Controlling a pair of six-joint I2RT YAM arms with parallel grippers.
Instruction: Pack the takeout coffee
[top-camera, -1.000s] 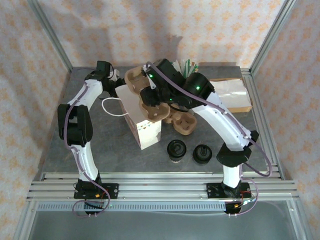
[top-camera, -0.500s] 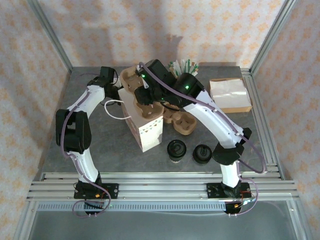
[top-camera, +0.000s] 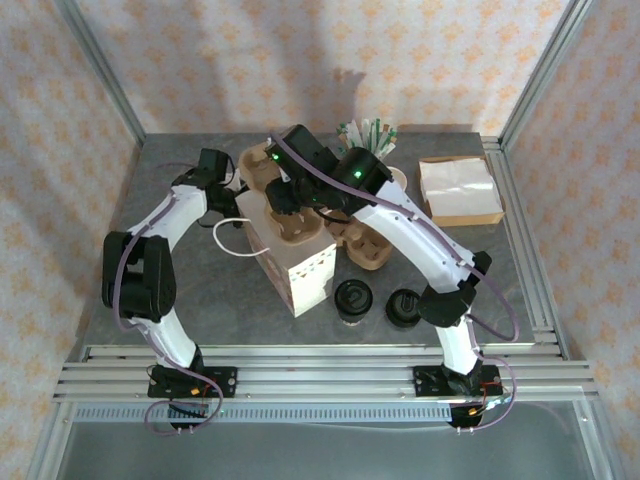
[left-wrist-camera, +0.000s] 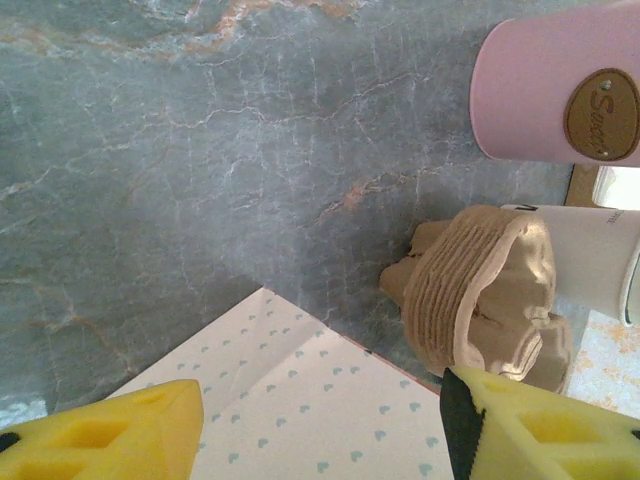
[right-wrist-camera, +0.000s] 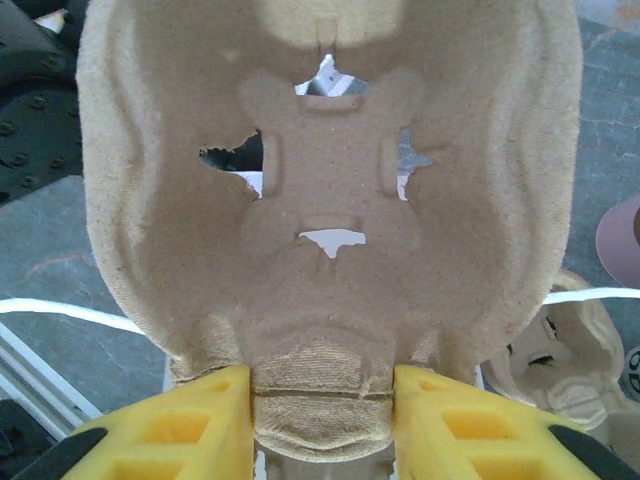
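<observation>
Two takeout coffee cups with black lids stand near the front, one left of the other. Behind them is a white paper bag printed with small hearts. My right gripper is shut on the rim of a brown pulp cup carrier, holding it over the bag's mouth. My left gripper is at the bag's back left corner. Its yellow fingers stand wide apart over the bag's white panel. I cannot tell whether they touch the paper.
A second pulp carrier lies right of the bag, and a white paper cup sits at the back beside a pink cup. Straws stand behind. Napkins on a brown sheet lie back right. The bag's handle loop trails left.
My right arm has carried the carrier slightly down and to the left over the bag. The left gripper has come closer to the bag's corner, and the bag has shifted slightly.
</observation>
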